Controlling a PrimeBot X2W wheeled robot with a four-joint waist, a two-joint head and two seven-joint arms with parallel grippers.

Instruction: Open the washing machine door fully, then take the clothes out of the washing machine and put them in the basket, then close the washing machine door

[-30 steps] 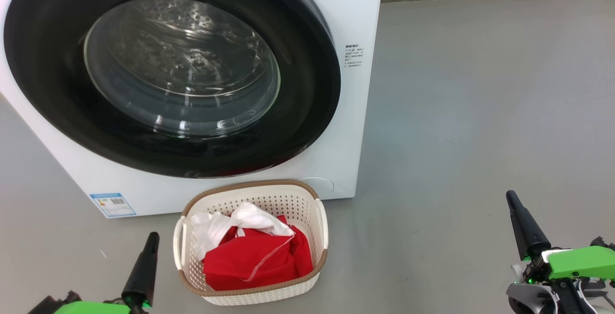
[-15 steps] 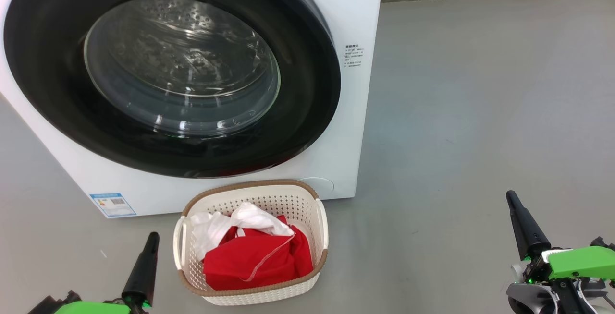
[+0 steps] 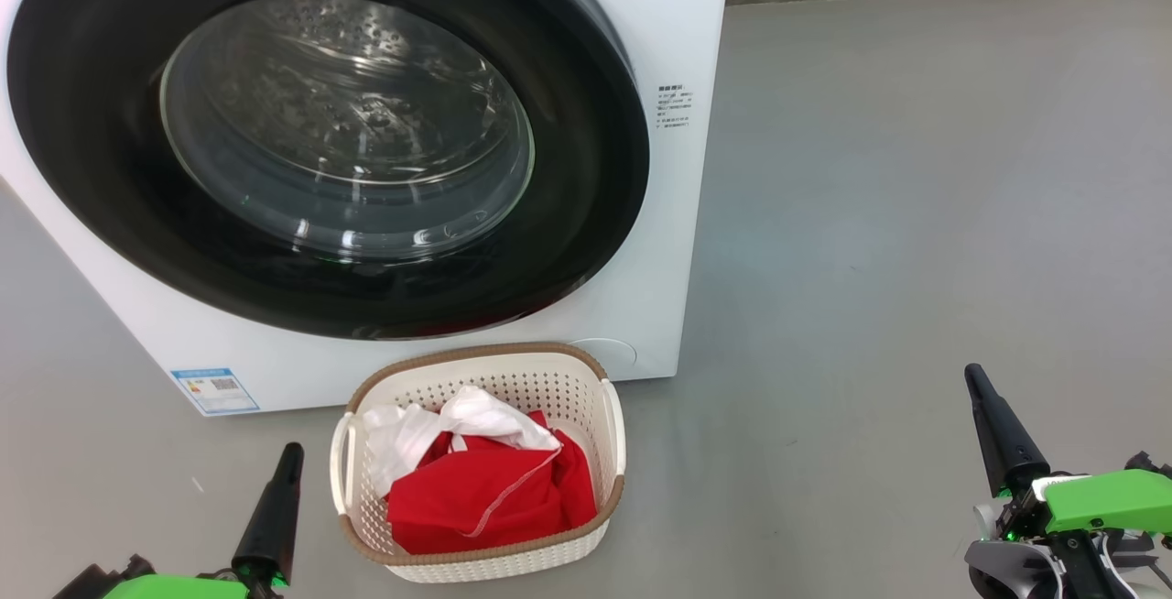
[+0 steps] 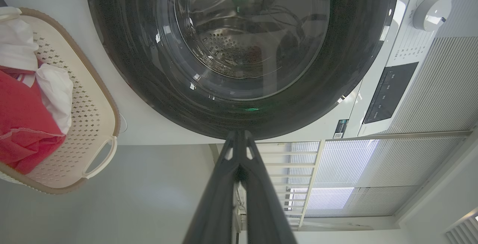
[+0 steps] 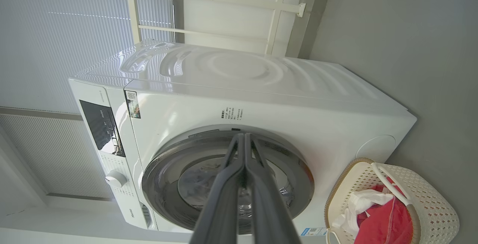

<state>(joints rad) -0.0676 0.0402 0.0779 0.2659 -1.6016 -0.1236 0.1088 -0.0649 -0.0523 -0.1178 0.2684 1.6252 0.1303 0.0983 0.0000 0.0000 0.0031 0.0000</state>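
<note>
Washer [image 3: 668,242] stands on grey floor [image 3: 897,214], door [image 3: 586,214] shut flush against its front, glass bowl facing out. Basket [image 3: 558,388] sits on the floor right in front of the washer, just below the door's lower edge, near the front panel; can't tell if it touches. Clothes [image 3: 485,494] lie in the basket: red heap on the side away from the washer, white piece [image 3: 403,443] toward the washer. Left gripper [image 3: 291,454] hangs low in front of the washer, under its blue label [image 3: 215,390], fingers pressed together, holding nothing. Right gripper [image 3: 974,379] is off past the washer's right side, over bare floor, well apart from it, fingers also together, empty. Both point toward the washer.
</note>
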